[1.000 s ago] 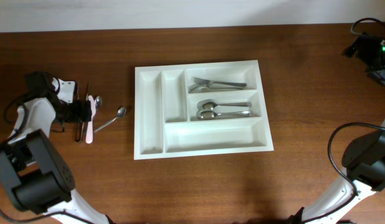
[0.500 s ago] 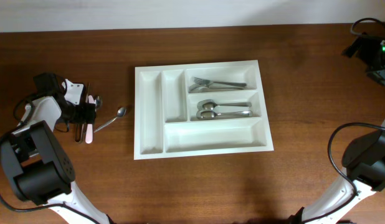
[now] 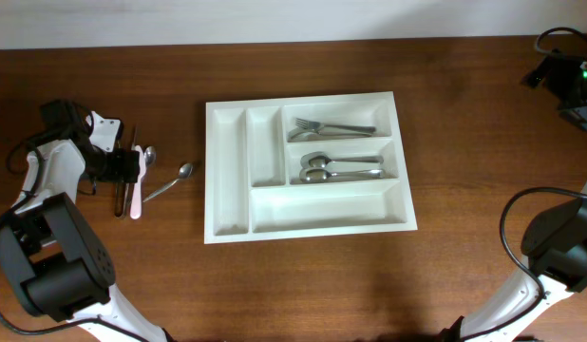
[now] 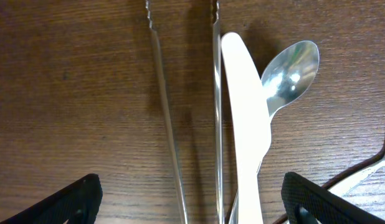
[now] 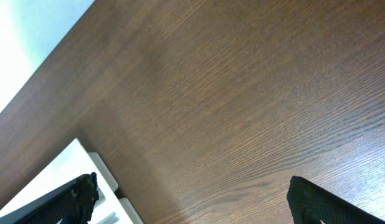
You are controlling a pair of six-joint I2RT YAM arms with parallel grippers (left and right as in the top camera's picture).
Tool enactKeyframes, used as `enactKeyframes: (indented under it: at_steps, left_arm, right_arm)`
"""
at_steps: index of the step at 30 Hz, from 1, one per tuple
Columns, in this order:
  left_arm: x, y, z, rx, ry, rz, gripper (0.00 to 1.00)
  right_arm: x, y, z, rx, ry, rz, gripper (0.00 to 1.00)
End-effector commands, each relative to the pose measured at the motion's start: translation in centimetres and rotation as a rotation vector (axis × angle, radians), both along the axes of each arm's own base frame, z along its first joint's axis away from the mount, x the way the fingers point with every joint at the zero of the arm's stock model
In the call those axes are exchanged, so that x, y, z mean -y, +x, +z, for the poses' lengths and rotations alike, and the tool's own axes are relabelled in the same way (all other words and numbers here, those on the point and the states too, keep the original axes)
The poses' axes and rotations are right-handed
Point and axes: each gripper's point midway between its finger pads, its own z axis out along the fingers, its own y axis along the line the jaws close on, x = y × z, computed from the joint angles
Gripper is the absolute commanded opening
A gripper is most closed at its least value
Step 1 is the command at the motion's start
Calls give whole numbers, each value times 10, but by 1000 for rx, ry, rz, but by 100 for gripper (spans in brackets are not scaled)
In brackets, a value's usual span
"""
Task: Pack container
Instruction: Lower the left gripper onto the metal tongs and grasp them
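At the far left of the dark wooden bench (image 3: 303, 285) the left claw (image 4: 192, 202) hovers low with its black fingers (image 4: 71, 200) spread wide and nothing pinched. Between them lie a pair of thin steel tongs with notched tips (image 4: 164, 124) and a pale plastic knife (image 4: 245, 124). One arm of the tongs runs close along the knife's edge, and a small steel spoon (image 4: 292, 65) has its neck touching or tucked under the knife's other side. Just to the right, near that cluster, a second steel spoon (image 3: 179, 176) lies slanted on the wood.

Closing from this spot would likely rake up tongs and knife together. Better, I judge, to single out one piece: shift sideways until the fingers bracket the knife alone, come down square to the bench, and lift slowly so the spoon is not dragged along.

Mid-bench sits the large white rectangular plastic cutlery tray (image 3: 227, 171), well apart from the loose pieces. Its two narrow compartments and its long bottom one are bare. Steel forks (image 3: 331, 126) lie in the upper right compartment and steel spoons (image 3: 336, 169) in the one below — so packing looks partly done.

Far right, the right claw (image 5: 195, 199) is spread and empty above bare wood.
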Motion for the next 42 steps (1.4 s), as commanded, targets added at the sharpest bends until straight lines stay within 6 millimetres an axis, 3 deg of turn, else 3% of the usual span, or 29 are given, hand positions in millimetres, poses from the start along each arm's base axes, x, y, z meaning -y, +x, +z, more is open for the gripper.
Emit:
enactKeyframes:
  at_steps: [1,8,16,25,31,35,38,42]
  left_arm:
    - [-9,3,15,15,63,-1,94]
    - [-11,2,8,1,69,2,94]
    - [-10,-1,-27,-65,46,1,93]
    - [-12,0,-31,-65,54,4,77]
    - [-11,-2,-32,-76,49,3,76]
    - [-11,-2,-33,-76,48,3,59]
    - [-8,-1,-34,-71,32,-1,55]
    - [-4,-4,-53,-106,0,1,54]
  right_arm:
    - [1,-1,0,0,8,-9,99]
    - [1,-1,0,0,8,-9,99]
    - [1,-1,0,0,8,-9,99]
    - [1,-1,0,0,8,-9,99]
    - [1,-1,0,-1,9,-9,99]
    - [1,-1,0,0,8,-9,99]
    - [1,-1,0,0,8,-9,99]
    - [1,-1,0,0,8,-9,99]
